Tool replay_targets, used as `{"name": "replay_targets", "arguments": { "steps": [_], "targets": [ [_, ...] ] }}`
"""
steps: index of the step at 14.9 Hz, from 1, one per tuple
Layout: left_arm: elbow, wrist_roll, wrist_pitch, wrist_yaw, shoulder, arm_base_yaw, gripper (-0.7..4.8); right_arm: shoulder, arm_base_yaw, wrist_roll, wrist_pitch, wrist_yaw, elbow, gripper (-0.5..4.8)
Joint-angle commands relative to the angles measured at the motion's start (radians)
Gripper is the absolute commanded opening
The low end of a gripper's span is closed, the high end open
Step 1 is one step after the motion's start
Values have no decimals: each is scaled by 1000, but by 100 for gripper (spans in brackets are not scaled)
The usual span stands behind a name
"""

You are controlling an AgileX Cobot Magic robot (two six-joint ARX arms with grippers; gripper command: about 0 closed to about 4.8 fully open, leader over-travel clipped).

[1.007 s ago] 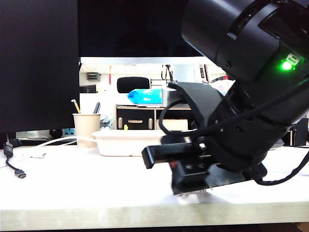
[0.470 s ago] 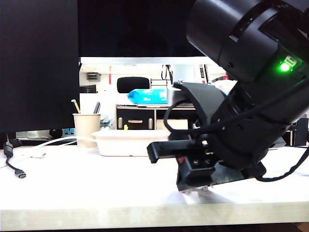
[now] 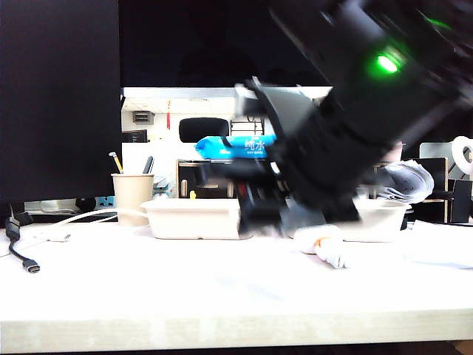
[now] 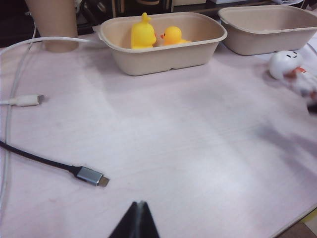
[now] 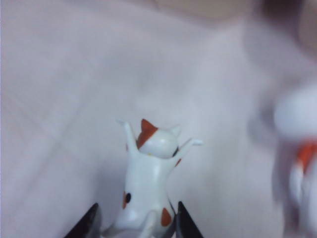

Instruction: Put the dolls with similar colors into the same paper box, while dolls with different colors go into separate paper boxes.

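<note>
Gripping spotted cat (image 5: 146, 198), right claw (image 5: 134, 223).

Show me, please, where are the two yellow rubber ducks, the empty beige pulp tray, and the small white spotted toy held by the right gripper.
yellow rubber ducks (image 4: 142, 33): left wrist view, taller duck's body.
empty beige pulp tray (image 4: 257, 44): left wrist view, front wall.
white spotted toy (image 5: 148, 173): right wrist view, its back.
right gripper (image 5: 136, 225): right wrist view, between fingertips.

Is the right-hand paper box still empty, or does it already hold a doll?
Empty as far as the left wrist view shows: the right box shows only bare inside wall, though its floor is hidden; both ducks sit in the other box.
</note>
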Motion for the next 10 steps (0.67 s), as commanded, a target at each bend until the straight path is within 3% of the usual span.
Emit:
{"name": "replay_targets", "arguments": {
  "steps": [1,4,6,10],
  "targets": [
    [1,4,6,3,-1,2,-5,-5,-114,-80,20,-9,61,147],
    [1,4,6,3,-1,2,-5,-1,-350,-137,61,-164,127,147],
    [1,4,6,3,-1,2,-5,5,-447,-204,59,-180,176,147],
    [1,4,6,3,-1,2,-5,150,-520,-254,-56,-273,338,148]
  ]
}}
